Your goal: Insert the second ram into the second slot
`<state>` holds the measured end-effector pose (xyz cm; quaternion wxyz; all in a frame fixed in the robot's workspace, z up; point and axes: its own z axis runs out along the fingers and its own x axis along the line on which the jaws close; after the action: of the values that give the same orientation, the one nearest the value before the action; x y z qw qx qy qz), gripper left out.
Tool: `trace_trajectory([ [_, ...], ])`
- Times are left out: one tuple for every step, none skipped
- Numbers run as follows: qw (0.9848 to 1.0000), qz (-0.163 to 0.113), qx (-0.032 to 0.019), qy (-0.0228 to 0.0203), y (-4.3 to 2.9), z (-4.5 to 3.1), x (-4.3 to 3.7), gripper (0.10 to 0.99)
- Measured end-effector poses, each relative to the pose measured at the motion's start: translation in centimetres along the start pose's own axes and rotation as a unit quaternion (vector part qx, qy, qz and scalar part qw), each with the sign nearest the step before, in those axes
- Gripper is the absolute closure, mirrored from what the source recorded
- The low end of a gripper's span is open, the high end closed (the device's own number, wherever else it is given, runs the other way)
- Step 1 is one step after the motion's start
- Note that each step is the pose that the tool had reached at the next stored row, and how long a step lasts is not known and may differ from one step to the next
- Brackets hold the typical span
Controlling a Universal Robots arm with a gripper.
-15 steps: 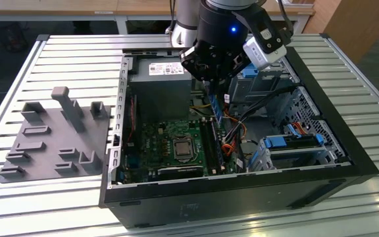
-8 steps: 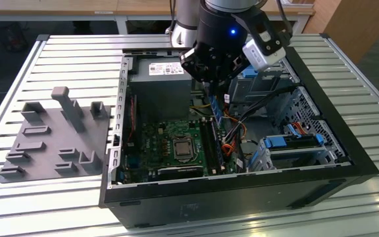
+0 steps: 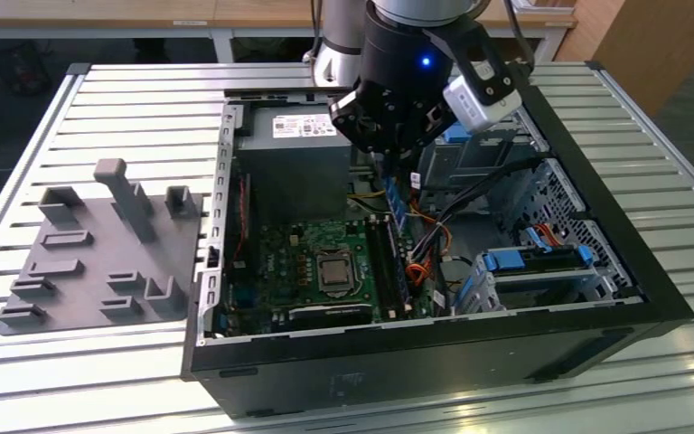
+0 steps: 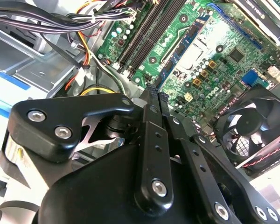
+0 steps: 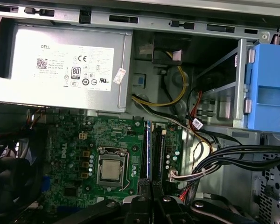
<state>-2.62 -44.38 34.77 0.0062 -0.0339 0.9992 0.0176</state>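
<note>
the open computer case [image 3: 444, 362] lay on the slatted bench [image 3: 118, 99]. inside it were a green motherboard [image 3: 286, 271] with a bare processor [image 3: 332, 269], a grey power supply [image 3: 293, 167] at the far end, blue drive-bay tabs [image 3: 540, 258] toward the exterior view's right, and a tangle of cables [image 3: 444, 235]. beside the case, toward the exterior view's left, a grey fixture tray [image 3: 94, 244] with upright posts sat on the bench.

the second ram [image 3: 398, 217] was inside the case, running lengthwise over the black memory slots [image 5: 158, 149] next to the processor. the first wrist view caught it edge-on as a thin blue line between two slots (whether it was seated could not be told). the second wrist view looked past the linkage to the board and a black fan [image 4: 252, 126].

the arm [image 3: 419, 54] hung nearly straight down over the middle of the case, with the pincer [image 3: 386, 170] dipped below the rim. its fingers [image 4: 149, 100] were drawn almost together, pinching the stick's upper edge.
</note>
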Motion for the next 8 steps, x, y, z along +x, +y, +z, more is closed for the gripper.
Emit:
trace_trajectory([
  [1.0000,0.000,0.0000,0.0000,0.00,0.03,0.00,0.957],
  [1.0000,0.000,0.0000,0.0000,0.00,0.06,0.00,0.957],
  [1.0000,0.000,0.0000,0.0000,0.00,0.10,0.00,0.957],
  [1.0000,0.000,0.0000,0.0000,0.00,0.13,0.00,0.957],
  [1.0000,0.000,0.0000,0.0000,-0.01,0.16,0.00,0.957],
  [1.0000,0.000,0.0000,0.0000,-0.01,0.19,0.00,0.957],
  [1.0000,0.000,0.0000,0.0000,-0.01,0.23,0.00,0.957],
  [1.0000,0.000,0.0000,0.0000,-0.01,0.26,0.00,0.957],
])
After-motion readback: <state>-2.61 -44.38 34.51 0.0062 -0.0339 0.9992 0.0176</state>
